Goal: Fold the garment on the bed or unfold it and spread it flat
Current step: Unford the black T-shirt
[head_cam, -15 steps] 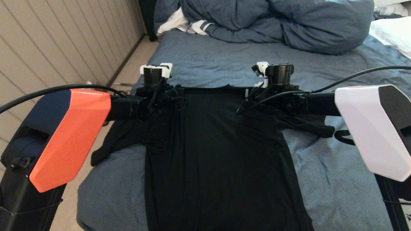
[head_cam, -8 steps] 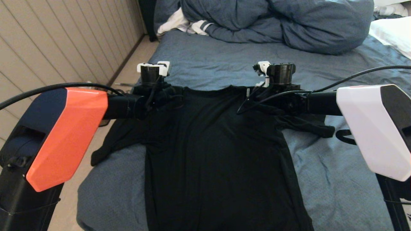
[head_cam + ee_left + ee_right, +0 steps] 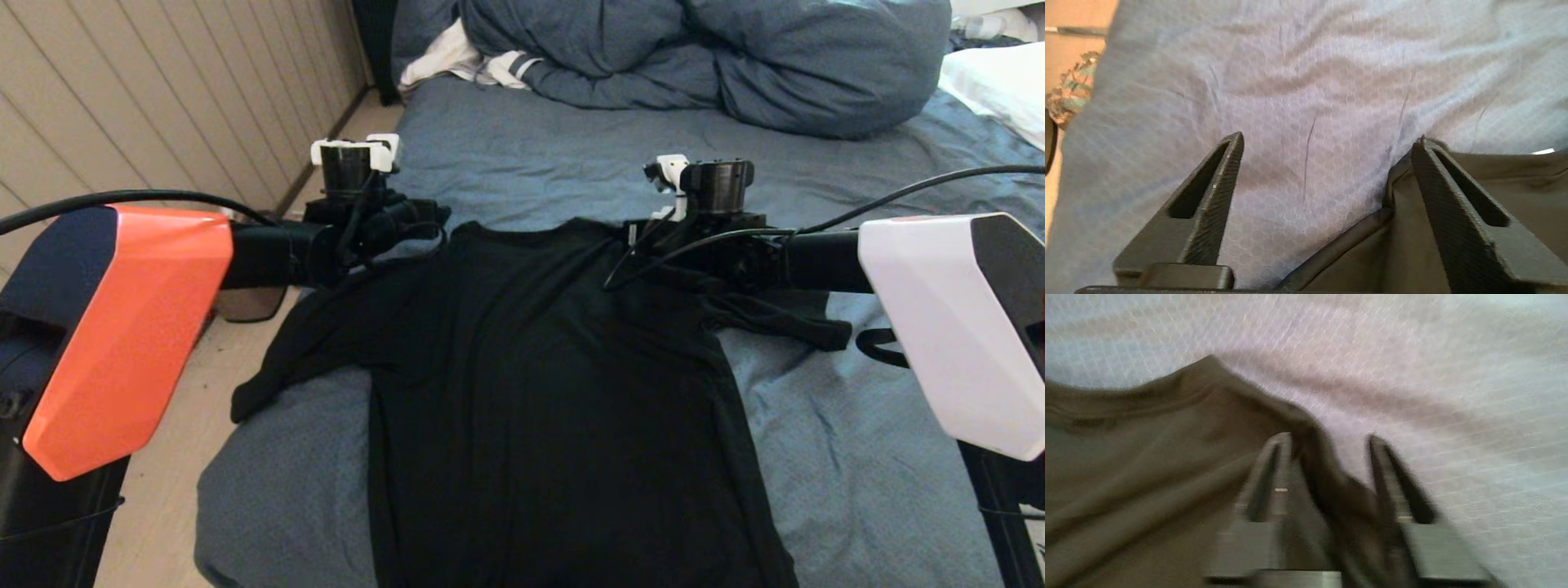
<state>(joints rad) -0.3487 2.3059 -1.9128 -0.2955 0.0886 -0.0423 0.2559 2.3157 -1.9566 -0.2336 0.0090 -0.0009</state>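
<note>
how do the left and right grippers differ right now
The left gripper has its jaws spread wide with mostly the blue sheet of the bed between them; the right gripper has narrower jaws with a ridge of the black shirt between them. The left sits off the shirt's shoulder corner, toward the bed's edge; the right is over the other shoulder. Both are low at the shirt's collar end.

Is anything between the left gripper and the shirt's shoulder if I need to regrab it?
Nothing visible. The left gripper stands open over mostly bare sheet, with the shirt edge right against one finger. The duvet lies far up the bed. The right gripper straddles a fold of the shirt's other shoulder.
</note>
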